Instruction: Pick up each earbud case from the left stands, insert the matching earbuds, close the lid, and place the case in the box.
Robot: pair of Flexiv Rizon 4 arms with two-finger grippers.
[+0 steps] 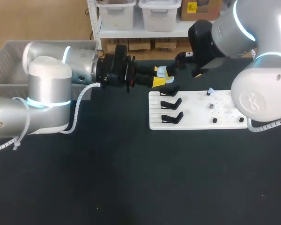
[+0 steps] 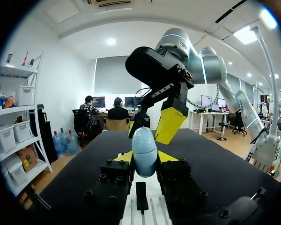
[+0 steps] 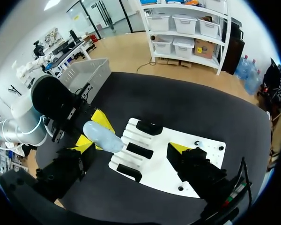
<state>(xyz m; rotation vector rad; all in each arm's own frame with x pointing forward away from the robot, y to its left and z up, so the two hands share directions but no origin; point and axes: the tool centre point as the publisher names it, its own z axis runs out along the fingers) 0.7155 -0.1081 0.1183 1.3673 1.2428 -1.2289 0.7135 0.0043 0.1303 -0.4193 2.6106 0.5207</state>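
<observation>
**A:** Far left, first entry?
**B:** One grey box [image 1: 4,61] at the table's back corner. It is where finished cases go.

**A:** Next?
**B:** The left gripper [image 2: 144,159], fingers clamped on the case [image 2: 144,151]. The case is pale blue and egg-shaped, and its lid looks closed. It is held off the table just beyond the stands, turned toward the other arm, probably so the lid can be worked.

**A:** Stands?
**B:** Three black stands [image 1: 171,103] on the left part of a white board [image 1: 196,123], none bearing a case. Small pieces [image 1: 210,106] sit on its right part. They are likely the earbuds, but too small to tell.

**A:** Last?
**B:** The right gripper [image 3: 132,144], fingers wide apart, holding nothing. It hangs just by the case and appears not to touch it. I judge it bound for the small pieces while the left holds the case.
</observation>
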